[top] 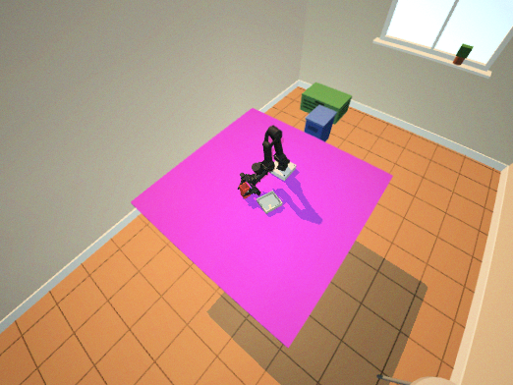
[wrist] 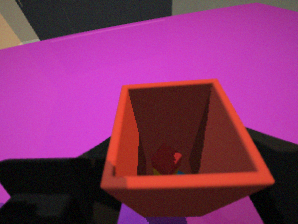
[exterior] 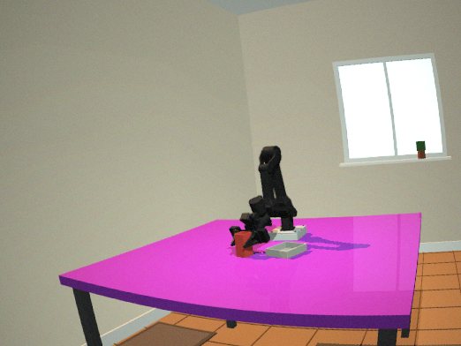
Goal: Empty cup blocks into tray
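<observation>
A red cup (top: 244, 190) (exterior: 243, 245) (wrist: 175, 195) stands upright on the magenta table, its open top towards the wrist camera. Small blocks (wrist: 166, 159) lie deep inside it: a red one shows, with bits of yellow and blue. My gripper (top: 248, 192) (exterior: 239, 244) is low at the cup, with one black finger on each side of it. The fingers stand part open, near the side walls; no firm hold shows, and the fingertips are partly hidden behind the cup. The shallow grey tray (top: 262, 209) (exterior: 276, 253) stands close beside the cup and shows no blocks.
The arm's white base (top: 283, 172) (exterior: 291, 235) stands behind the tray. The magenta table (top: 211, 216) (exterior: 199, 274) extends around them. A green cabinet (top: 326, 96) and a blue box (top: 319, 123) are on the floor beyond its far edge.
</observation>
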`<state>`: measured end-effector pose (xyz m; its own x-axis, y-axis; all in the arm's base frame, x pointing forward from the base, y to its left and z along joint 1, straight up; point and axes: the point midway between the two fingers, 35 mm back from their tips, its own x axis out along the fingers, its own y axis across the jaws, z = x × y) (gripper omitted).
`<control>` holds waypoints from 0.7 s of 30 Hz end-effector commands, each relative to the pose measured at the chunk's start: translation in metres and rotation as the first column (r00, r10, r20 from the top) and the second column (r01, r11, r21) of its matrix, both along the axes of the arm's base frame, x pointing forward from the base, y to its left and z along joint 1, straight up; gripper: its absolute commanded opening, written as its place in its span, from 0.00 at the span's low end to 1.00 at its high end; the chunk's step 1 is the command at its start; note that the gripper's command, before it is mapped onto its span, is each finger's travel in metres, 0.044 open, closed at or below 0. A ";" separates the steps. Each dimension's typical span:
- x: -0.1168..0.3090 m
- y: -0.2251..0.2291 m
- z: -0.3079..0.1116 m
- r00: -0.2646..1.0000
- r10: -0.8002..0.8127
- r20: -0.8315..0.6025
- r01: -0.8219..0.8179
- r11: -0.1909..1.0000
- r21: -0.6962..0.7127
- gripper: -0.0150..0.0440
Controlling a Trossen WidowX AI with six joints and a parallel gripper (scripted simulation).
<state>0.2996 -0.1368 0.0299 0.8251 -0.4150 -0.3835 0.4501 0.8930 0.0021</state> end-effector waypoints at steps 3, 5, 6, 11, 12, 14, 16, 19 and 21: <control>0.001 0.000 -0.001 1.000 0.003 -0.001 -0.003 1.000 -0.002 0.73; 0.001 0.000 -0.001 1.000 0.003 -0.001 -0.003 1.000 -0.002 0.71; 0.001 0.000 -0.001 1.000 0.003 -0.001 -0.003 1.000 -0.002 0.70; 0.001 0.000 -0.001 1.000 0.003 -0.001 -0.003 1.000 -0.002 0.64; 0.001 0.000 -0.001 1.000 0.003 -0.001 -0.003 1.000 -0.002 0.63; 0.001 0.000 -0.001 1.000 0.003 -0.001 -0.003 1.000 -0.002 0.61; 0.001 0.000 0.000 1.000 0.003 -0.001 -0.003 1.000 -0.002 0.52; 0.001 0.000 0.005 1.000 0.003 -0.001 -0.003 1.000 -0.002 0.39; 0.001 0.000 0.008 1.000 0.003 -0.001 -0.003 1.000 -0.002 0.30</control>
<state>0.2994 -0.1362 0.0305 0.8225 -0.4100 -0.3942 0.4470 0.8945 0.0025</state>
